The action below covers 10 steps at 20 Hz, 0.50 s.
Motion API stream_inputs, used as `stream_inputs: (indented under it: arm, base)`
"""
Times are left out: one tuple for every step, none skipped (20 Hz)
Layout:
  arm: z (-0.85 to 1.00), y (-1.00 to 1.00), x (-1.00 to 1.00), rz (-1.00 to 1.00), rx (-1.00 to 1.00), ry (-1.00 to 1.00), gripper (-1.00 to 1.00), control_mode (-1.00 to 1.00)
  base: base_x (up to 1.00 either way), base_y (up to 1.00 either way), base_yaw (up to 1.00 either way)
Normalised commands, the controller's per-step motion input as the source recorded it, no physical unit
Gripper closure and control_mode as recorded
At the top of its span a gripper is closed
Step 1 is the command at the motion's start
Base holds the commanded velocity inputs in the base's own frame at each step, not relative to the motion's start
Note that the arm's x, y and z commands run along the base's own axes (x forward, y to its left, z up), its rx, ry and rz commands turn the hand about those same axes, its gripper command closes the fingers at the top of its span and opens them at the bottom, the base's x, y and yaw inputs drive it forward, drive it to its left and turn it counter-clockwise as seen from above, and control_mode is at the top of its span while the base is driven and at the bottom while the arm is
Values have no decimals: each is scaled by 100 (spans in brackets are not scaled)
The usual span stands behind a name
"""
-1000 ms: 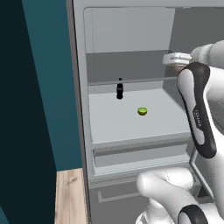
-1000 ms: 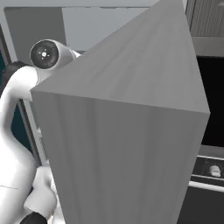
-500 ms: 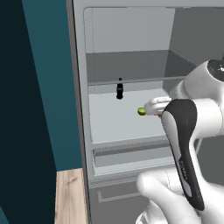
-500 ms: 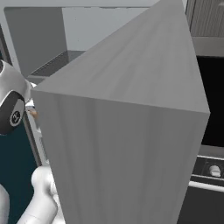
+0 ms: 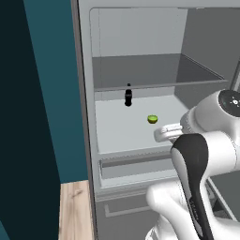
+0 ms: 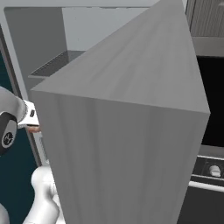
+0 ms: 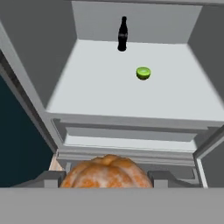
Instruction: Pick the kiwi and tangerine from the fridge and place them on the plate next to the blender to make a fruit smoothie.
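Rendered domestic kitchen. A tall grey fridge (image 5: 136,70) with pale interior stands open, its flat shelves holding a small dark bottle (image 5: 128,96) and a yellow-green kiwi half (image 5: 152,119). A light wooden floor adjoins a teal wall (image 5: 51,93).

light: even, flat, rendered | shadows: faint | glare: none | focus: soft, slightly pixelated throughout

Fridge (image 5: 140,28) interior: matt pale grey, smooth. Tangerine (image 7: 106,173): dimpled, segmented orange skin, slight sheen. Kiwi (image 7: 143,72): smooth, matt green. Bottle (image 7: 123,34): glossy black. Floor (image 5: 75,211): light wood grain.
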Motion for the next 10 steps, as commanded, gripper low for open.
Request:
stream_inputs:
  arm:
    - [0,0,0,0,0,0,100,100]
    - [0,0,0,0,0,0,100,100]
    - [0,0,0,0,0,0,100,100]
    - [0,0,0,0,0,0,100,100]
    - [0,0,0,0,0,0,100,100]
    - [0,0,0,0,0,0,100,100]
    - [0,0,0,0,0,0,100,100]
    - [0,0,0,0,0,0,100,100]
    - [0,0,0,0,0,0,100,100]
    - [0,0,0,0,0,0,100,100]
  base:
    - [-44,0,0]
    - [-45,0,0]
    - [-42,0,0]
    - [-40,0,0]
    - [-39,0,0]
    - [-39,0,0]
    - [-44,0,0]
    - [-46,0,0]
    - [-51,0,0]
    - [-55,0,0]
